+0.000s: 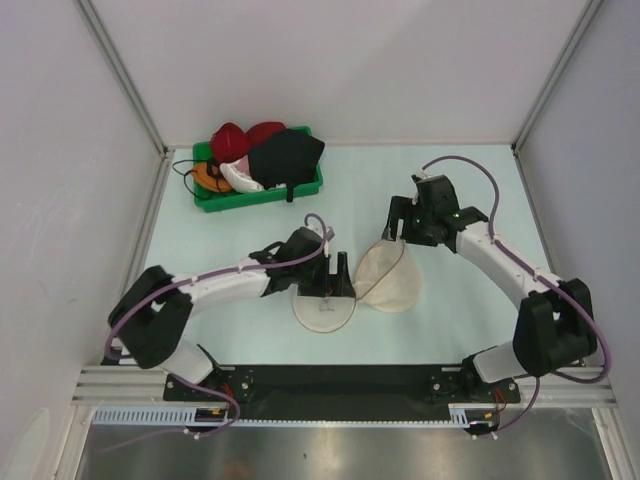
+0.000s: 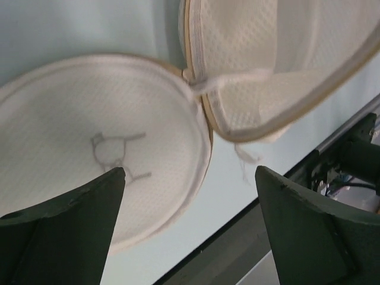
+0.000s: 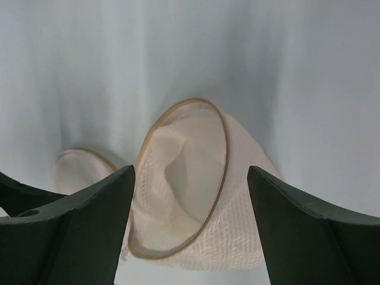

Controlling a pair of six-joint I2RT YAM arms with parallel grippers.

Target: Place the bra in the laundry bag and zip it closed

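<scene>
- The left arm [image 1: 230, 285] is recorded stretched low from its near-left base towards the table centre.
- The left gripper [image 2: 190, 172] is pointed down over the flat disc-like lid [image 2: 89, 148]. Its jaws are spread wide and nothing is gripped.
- The right arm [image 1: 500, 260] is recorded arched from its near-right base, out and back in towards the middle.
- The right gripper [image 3: 190, 169] is aimed at the bag's open mouth from the far side. Its jaws are spread and nothing is gripped.
- The round cream-white mesh laundry bag [image 1: 392, 285] is found at the table centre, tipped on its side and unzipped, with its tan-trimmed rim gaping. The lid lies flat on the table just beside it, joined to it at one spot on the rim.
- The black fabric bra [image 1: 288, 155] is found in the green plastic bin [image 1: 260, 198] at the far left, piled with a red bra [image 1: 235, 140], a white bra [image 1: 240, 178] and an orange bra [image 1: 208, 175]. It is well apart from the bag.
- The surface is a pale blue-green table top [image 1: 440, 340].
- The cell is enclosed by white walls [image 1: 330, 60], with metal frame posts [image 1: 122, 70] at the far corners.
- A black base plate [image 1: 340, 380] is seen along the near edge.
</scene>
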